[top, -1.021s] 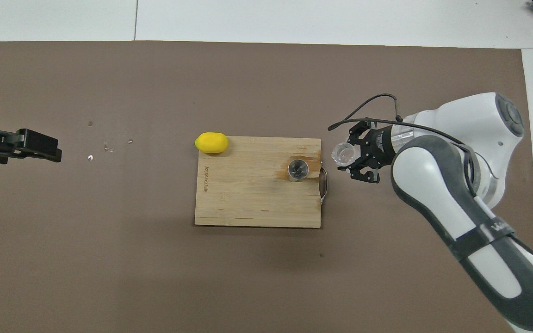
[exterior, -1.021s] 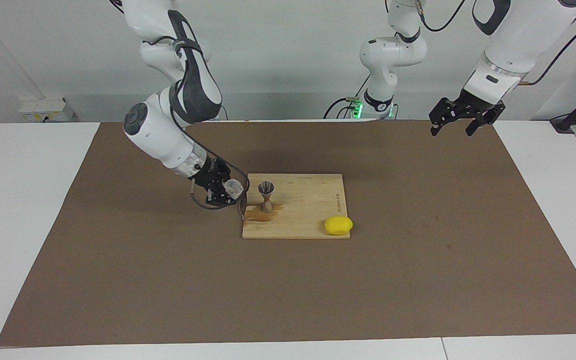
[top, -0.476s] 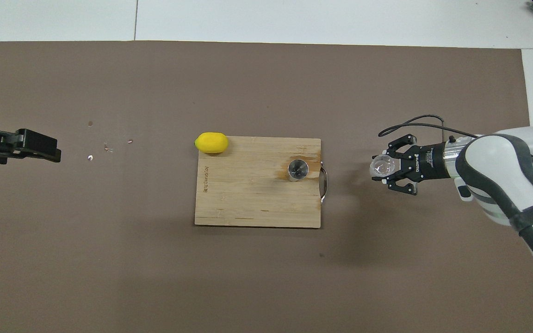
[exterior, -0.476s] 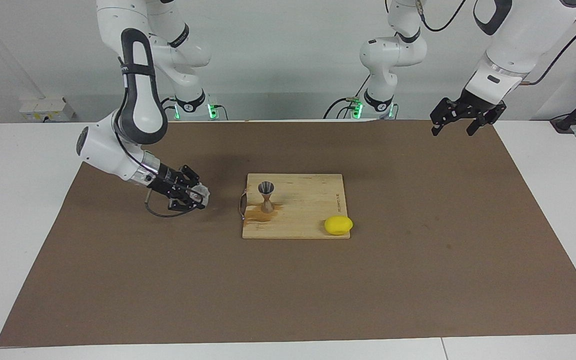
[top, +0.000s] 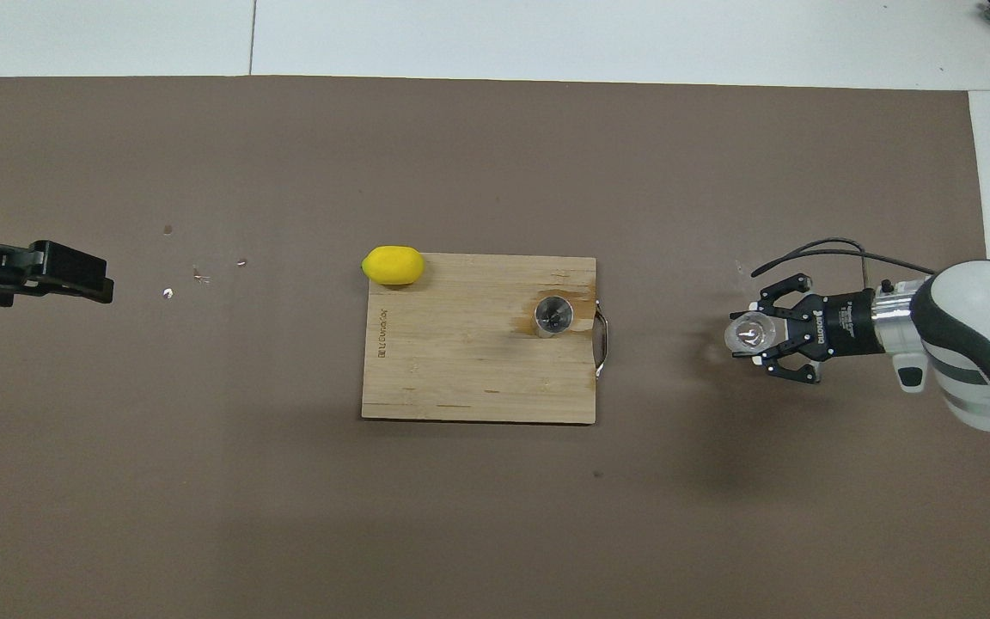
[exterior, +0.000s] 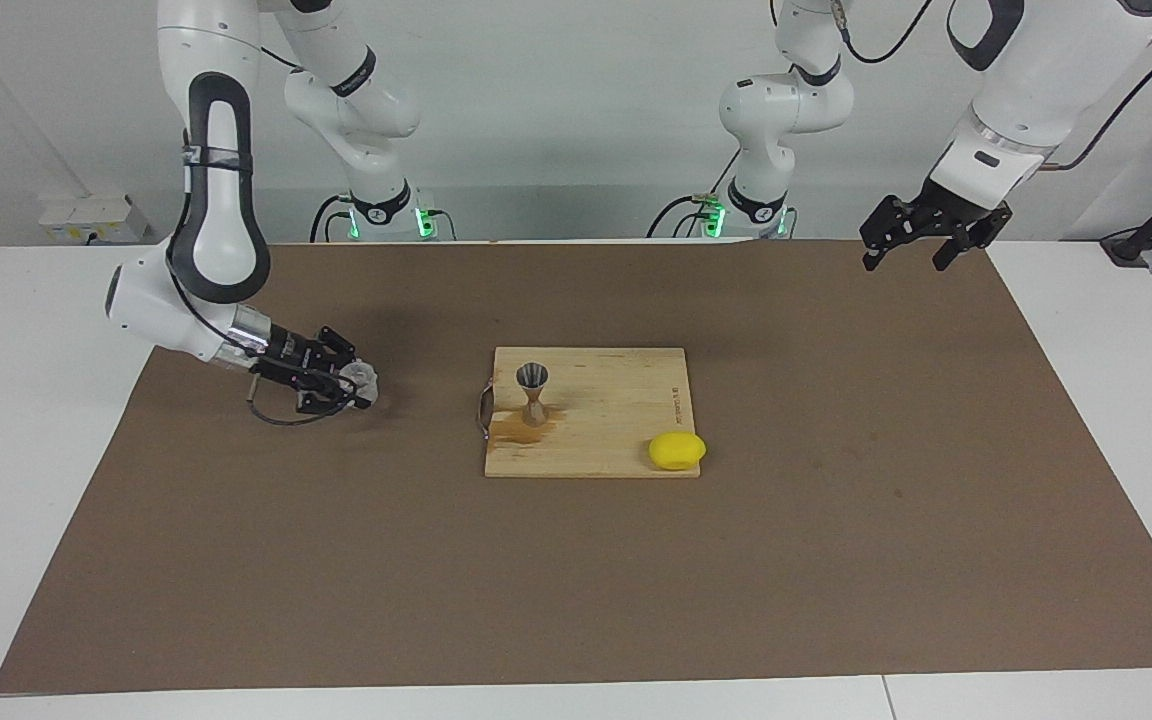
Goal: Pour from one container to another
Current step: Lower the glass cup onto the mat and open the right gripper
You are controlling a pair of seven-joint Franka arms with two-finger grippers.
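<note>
Right pincer (exterior: pixel 351 385) gripping tumbler (exterior: pixel 364 377) low over mat toward right arm's counter end. Left pincer (exterior: pixel 921 243) waiting agape high over its left side. Jigger (exterior: pixel 533 392) standing on board (exterior: pixel 616 420).

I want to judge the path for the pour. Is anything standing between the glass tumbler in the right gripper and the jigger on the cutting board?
Nothing visible does. The right gripper holds the tumbler low over bare mat; the jigger stands near the cutting board's handle end.

The left gripper (top: pixel 74 273) is partly cut off by the overhead view's edge
</note>
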